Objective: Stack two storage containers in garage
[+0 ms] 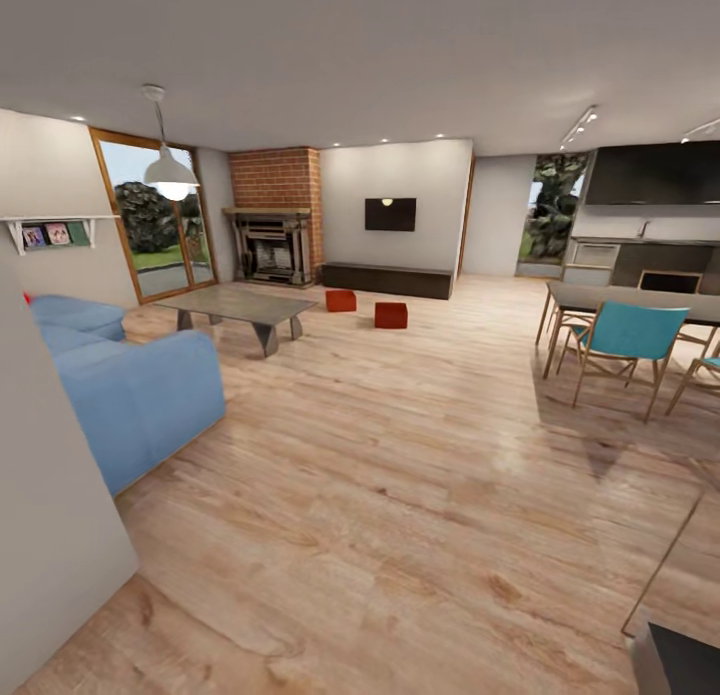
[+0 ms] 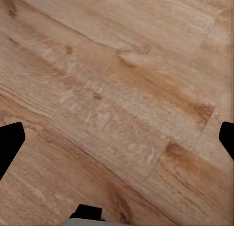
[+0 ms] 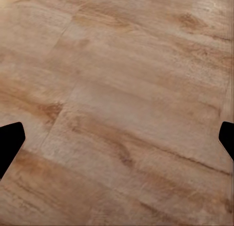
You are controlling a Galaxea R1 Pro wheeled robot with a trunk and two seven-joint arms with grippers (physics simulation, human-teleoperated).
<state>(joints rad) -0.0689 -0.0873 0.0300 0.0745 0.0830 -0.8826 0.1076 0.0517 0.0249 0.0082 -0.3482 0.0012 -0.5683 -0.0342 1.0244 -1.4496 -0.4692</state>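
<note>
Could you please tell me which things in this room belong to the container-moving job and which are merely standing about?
Job:
left storage container
right storage container

Standing about:
blue sofa
coffee table
fireplace
wall TV
teal chair

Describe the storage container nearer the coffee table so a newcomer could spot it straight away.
Find the red brick chimney on the far wall, then drop to the wood floor in front of the long dark cabinet beside it. Two small orange-red boxes sit there apart. The one you want is on the left, closer to the fireplace and the coffee table; its twin sits further right and nearer the camera.
</note>
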